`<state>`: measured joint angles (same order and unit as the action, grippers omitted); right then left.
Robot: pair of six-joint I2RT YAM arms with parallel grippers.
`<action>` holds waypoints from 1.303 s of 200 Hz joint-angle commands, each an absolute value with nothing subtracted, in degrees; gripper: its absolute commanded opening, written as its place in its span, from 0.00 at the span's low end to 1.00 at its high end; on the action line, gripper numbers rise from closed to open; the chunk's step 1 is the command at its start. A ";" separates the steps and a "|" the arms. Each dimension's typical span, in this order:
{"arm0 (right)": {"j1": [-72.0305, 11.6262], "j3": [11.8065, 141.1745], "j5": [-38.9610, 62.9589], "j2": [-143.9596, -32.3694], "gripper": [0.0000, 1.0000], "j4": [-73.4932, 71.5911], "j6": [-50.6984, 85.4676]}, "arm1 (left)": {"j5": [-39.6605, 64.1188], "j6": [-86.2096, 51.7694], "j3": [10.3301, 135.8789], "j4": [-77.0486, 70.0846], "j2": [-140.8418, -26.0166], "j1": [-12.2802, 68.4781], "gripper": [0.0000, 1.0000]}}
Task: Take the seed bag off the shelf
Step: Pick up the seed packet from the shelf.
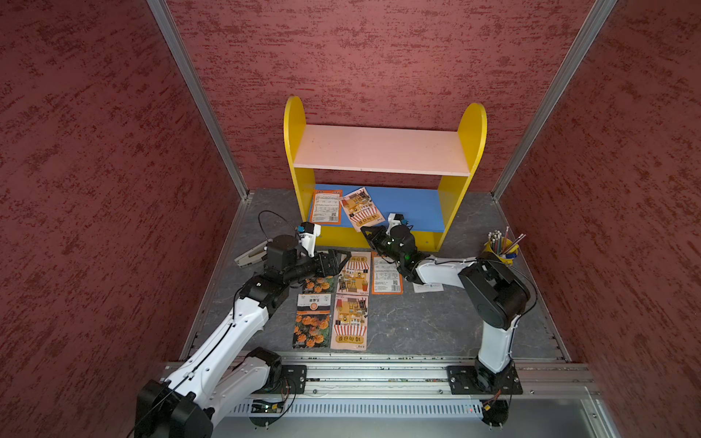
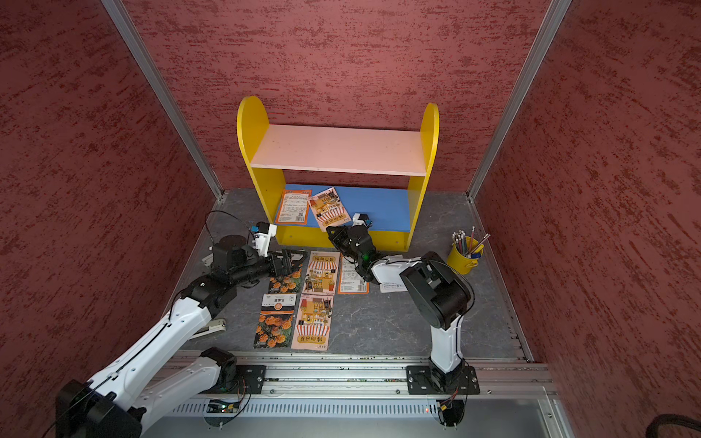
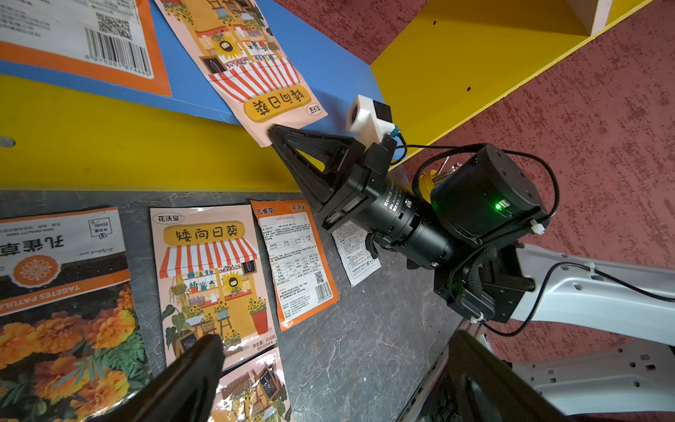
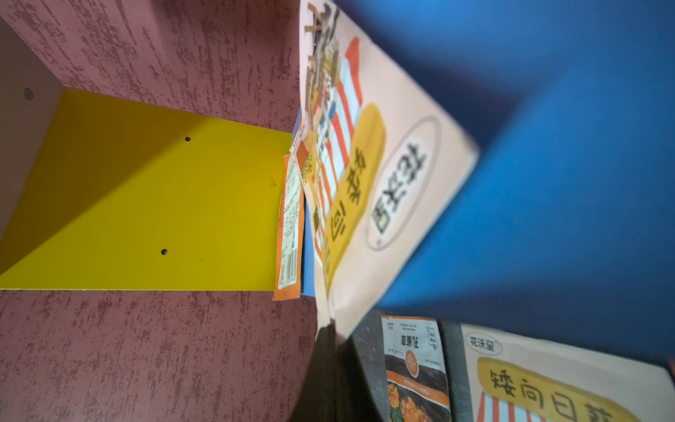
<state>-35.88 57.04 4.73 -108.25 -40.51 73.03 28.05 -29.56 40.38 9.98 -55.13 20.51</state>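
Your right gripper point(image 1: 365, 229) is clamped shut on the near corner of the pink paper seed bag with the striped-awning picture point(image 1: 359, 206). The bag lies skewed on the blue lower board point(image 1: 415, 210) of the small wooden shelf with yellow round-topped sides point(image 1: 472, 129). In a top view, that corner overhangs the front edge toward six o'clock, likely offering the fingers a lip. Your left gripper point(image 1: 343, 259) hangs wide open at eight o'clock, over loose packets point(image 1: 354, 273) on the grey table point(image 1: 417, 322).

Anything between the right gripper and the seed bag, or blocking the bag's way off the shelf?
Nothing visible. The right gripper is shut on a corner of the pink bag at the front edge of the blue board. In front lie only flat bags on the table; the open left gripper hovers over them.
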 commanded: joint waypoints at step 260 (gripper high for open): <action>-43.66 35.75 5.64 -91.56 0.00 -57.03 69.36 | 29.37 -53.06 42.50 -49.84 -90.77 21.90 0.50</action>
